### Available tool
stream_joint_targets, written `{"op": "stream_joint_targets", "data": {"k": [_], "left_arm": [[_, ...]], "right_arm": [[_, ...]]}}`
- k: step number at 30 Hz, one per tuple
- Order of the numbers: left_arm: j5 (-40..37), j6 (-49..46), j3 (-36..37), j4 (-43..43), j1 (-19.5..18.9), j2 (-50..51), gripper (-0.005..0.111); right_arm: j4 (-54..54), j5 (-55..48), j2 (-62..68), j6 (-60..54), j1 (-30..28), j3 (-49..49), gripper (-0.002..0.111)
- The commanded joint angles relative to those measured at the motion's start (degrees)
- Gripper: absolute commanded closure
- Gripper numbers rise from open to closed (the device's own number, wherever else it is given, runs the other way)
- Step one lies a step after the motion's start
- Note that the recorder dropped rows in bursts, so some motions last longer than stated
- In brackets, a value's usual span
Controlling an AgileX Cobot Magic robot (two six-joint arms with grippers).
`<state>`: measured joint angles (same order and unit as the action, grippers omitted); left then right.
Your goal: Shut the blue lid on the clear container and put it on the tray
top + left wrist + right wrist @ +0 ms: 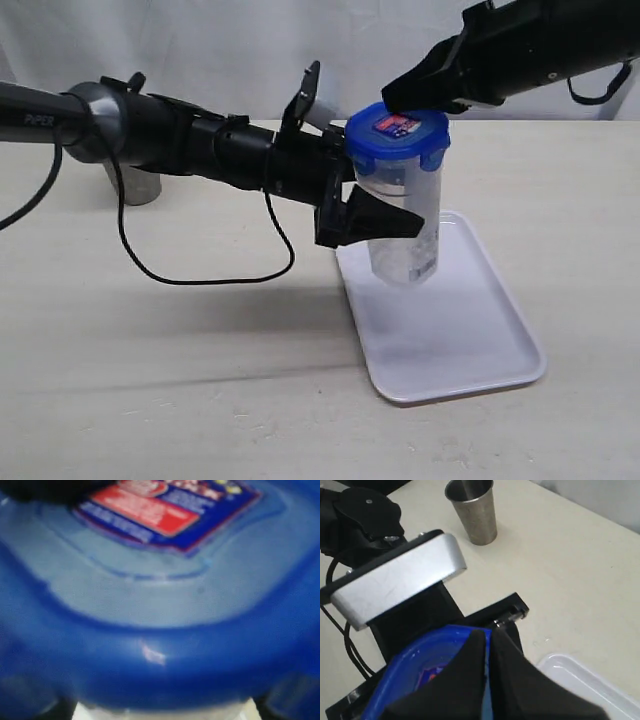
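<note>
The clear container (408, 245) hangs tilted just above the far-left part of the white tray (470, 345). My left gripper (398, 216) is shut on its body from the side. The blue lid (397, 137) sits on the container's rim, sticker side up. In the left wrist view the lid (160, 645) fills the picture, and the left jaws are mostly hidden there. My right gripper (402, 97) rests on the lid's far top edge. Its two fingers are closed on the lid's rim, with its edge between them.
A grey metal cup (135, 186) (472, 511) stands at the back left behind the left arm. A black cable (200, 276) loops down from that arm onto the table. The tray's corner (580, 680) shows beside the right fingers.
</note>
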<state>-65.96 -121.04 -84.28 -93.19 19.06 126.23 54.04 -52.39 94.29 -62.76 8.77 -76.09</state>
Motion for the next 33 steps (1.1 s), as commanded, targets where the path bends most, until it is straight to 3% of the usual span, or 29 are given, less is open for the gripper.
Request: {"op": "stream_joint_targets", "data": {"k": [1,6,12,19,26,33], "left_arm": [[1.08,-1.63,-0.57,-4.73,2.36,0.97,0.107],[6.39,-1.63,-0.57,-1.26,2.39,3.55,0.107],[13.6,-1.63,-0.57,1.64,2.49,6.3,0.107],[20.85,-1.63,-0.57,9.96,7.74,6.3,0.107],[23.12,-1.63,-0.57,3.31,8.61,6.3,0.107],[22.68,-1.63,-0.57,3.98,8.21,6.02,0.107]], "right_arm": [[-2.4,0.23,-2.19,-0.9,-1.15,1.47,0.104],[0.08,3.85,-8.96,-0.16,-6.38,3.79,0.104],[8.12,5.25,-13.33,-4.9,-6.62,12.85,0.104],[15.79,5.48,-13.33,-14.22,-6.62,21.47,0.104],[15.19,4.43,-14.17,-12.96,-6.62,21.81,0.104],[15.79,8.08,-19.82,-12.96,-6.62,20.77,0.104]]}}
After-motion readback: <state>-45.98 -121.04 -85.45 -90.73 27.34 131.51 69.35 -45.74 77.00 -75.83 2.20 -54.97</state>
